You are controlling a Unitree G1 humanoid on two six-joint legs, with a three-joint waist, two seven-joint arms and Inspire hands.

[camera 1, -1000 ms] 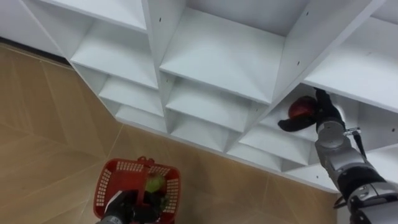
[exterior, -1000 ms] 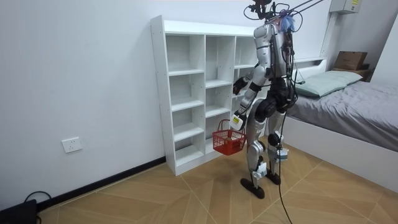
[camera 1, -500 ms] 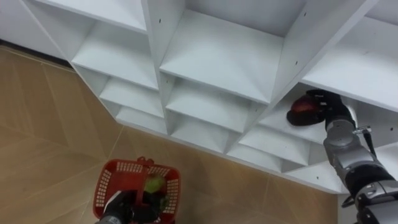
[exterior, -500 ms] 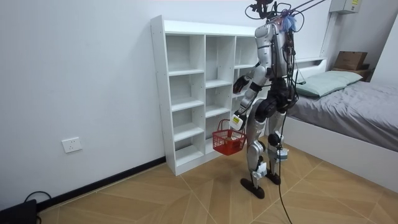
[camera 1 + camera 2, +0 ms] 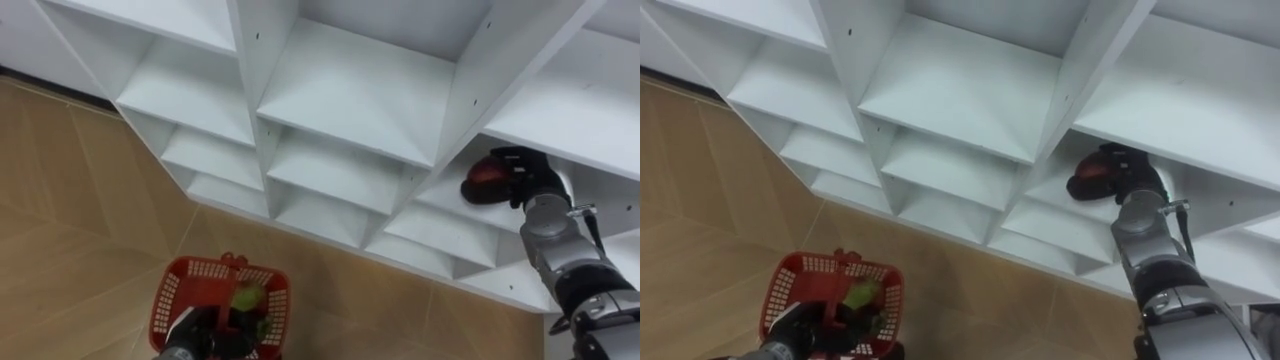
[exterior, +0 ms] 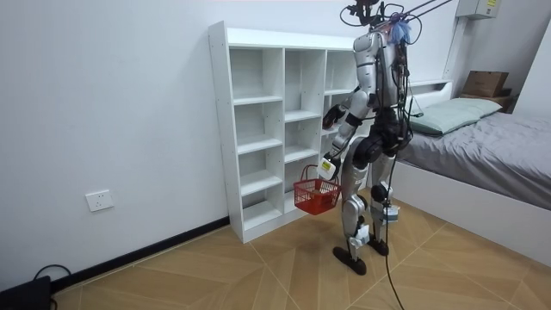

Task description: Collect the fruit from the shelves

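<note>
Stands close before a white shelf unit, with a bed at the room view's right. Reaches with the right hand into a compartment in the right column, just past the upright divider. Grips a red apple there, fingers curled round it, low over the shelf board; cannot tell whether lifted clear. Holds in the left hand, fingers wrapped on the handle, a red basket above the wooden floor. Carries a green fruit inside it.
</note>
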